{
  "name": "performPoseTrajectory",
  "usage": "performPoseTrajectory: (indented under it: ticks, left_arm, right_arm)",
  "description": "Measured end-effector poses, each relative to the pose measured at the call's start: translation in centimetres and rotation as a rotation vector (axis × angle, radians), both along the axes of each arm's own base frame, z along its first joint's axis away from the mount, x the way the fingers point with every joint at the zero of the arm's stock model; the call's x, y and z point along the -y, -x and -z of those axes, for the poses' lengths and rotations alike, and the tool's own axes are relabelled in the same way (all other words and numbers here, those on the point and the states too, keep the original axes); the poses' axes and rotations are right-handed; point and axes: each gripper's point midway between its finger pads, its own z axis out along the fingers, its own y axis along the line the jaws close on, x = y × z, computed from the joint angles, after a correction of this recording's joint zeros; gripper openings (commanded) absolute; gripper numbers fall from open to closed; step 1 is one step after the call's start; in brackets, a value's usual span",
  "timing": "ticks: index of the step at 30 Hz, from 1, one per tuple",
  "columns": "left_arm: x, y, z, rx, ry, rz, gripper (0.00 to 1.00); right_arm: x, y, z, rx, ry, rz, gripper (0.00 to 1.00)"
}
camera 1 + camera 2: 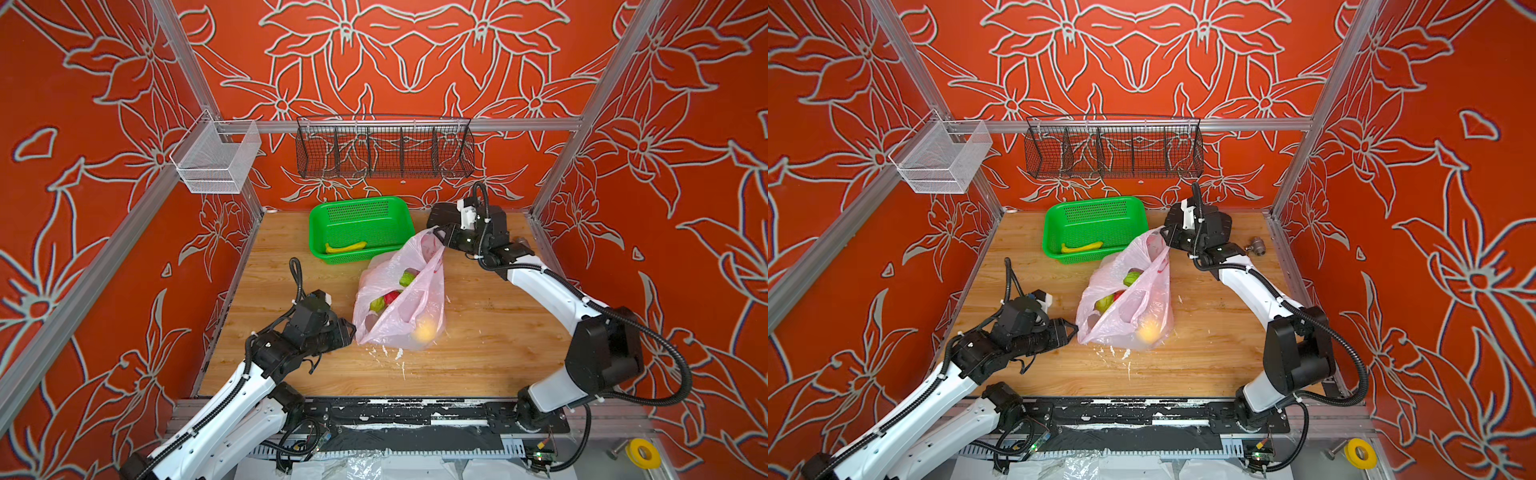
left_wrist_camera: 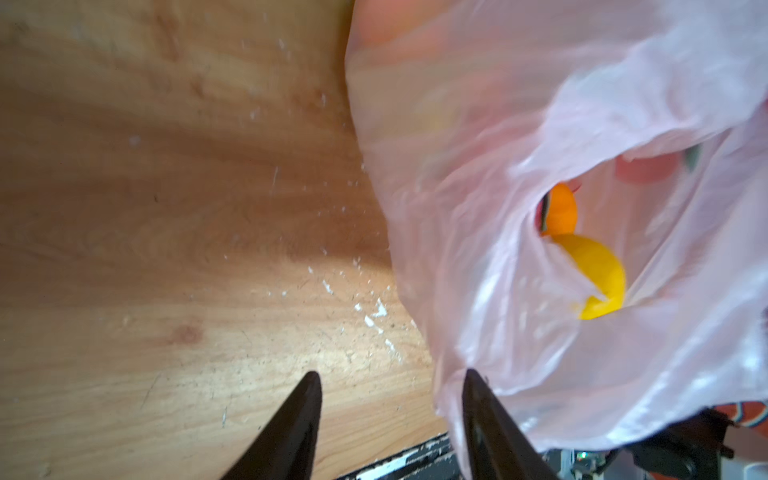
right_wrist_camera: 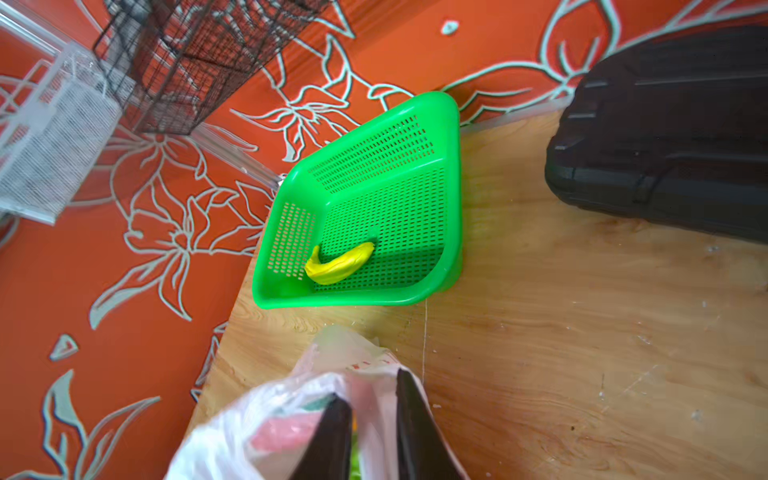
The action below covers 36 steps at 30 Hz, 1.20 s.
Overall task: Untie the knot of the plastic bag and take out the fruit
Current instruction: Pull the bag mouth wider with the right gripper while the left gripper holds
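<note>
**On the worktop: bag open, fruit inside**

At the middle of the worktop [image 1: 498, 353], the plastic bag [image 1: 399, 307] is being seen just beside the green basket [image 1: 320, 216]. Its long axis is running from the left tool [image 1: 351, 330] back to the right tool [image 1: 436, 239], and its mouth is facing upward. Both tools' jaws are standing apart, with film lying between the right one's. The film is being judged light, limp and slippery. The fruit [image 1: 426, 328], being firmer, is better taken round its middle.

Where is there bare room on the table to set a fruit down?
Free: bare wood between the pink plastic bag and the right arm; the front strip between bag and table edge; the green basket floor beyond the banana. Crowded: around the bag, with the left gripper, right gripper and basket rim close.
</note>
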Motion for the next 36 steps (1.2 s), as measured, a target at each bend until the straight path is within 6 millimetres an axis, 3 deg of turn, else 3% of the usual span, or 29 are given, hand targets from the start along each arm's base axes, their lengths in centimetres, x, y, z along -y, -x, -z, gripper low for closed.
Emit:
performPoseTrajectory:
  ticks: [2, 5, 10, 13, 17, 22, 25, 28, 32, 36]
  left_arm:
    - [-0.1, -1.0, -2.5, 0.078, -0.020, 0.005, 0.61]
    - [0.2, -2.5, -6.3, 0.179, -0.049, 0.035, 0.63]
    - [3.5, -6.1, -10.1, 0.260, -0.088, 0.177, 0.68]
    - [5.9, -8.4, -9.8, 0.254, -0.117, 0.284, 0.73]
    - [8.4, -10.8, -9.2, 0.253, -0.152, 0.396, 0.83]
    - [10.7, -14.1, -8.9, 0.269, -0.196, 0.488, 0.97]
    - [12.1, -15.6, -8.2, 0.267, -0.203, 0.533, 1.00]
    - [13.5, -16.7, -7.1, 0.248, -0.197, 0.576, 1.00]
    - [15.2, -17.5, -5.0, 0.208, -0.187, 0.629, 0.97]
    - [16.2, -17.6, -3.1, 0.148, -0.158, 0.661, 0.73]
  right_arm:
    - [0.1, 0.8, -1.1, 0.019, -0.012, -0.008, 0.66]
    - [0.6, 2.7, -3.0, 0.051, -0.033, -0.010, 0.78]
    - [1.9, 6.6, -6.3, 0.124, -0.069, -0.004, 0.80]
    - [2.5, 8.7, -6.8, 0.135, -0.080, -0.003, 0.81]
    - [2.7, 11.1, -5.0, 0.088, -0.072, 0.001, 0.81]
    - [1.6, 13.8, -0.6, -0.037, -0.030, 0.023, 0.81]
    - [0.1, 14.6, 2.2, -0.115, 0.007, 0.027, 0.79]
    - [-1.4, 14.8, 4.9, -0.187, 0.016, 0.015, 0.77]
    - [-2.9, 14.5, 8.2, -0.275, 0.047, 0.008, 0.64]
    - [-3.3, 14.4, 8.9, -0.277, 0.044, 0.014, 0.39]
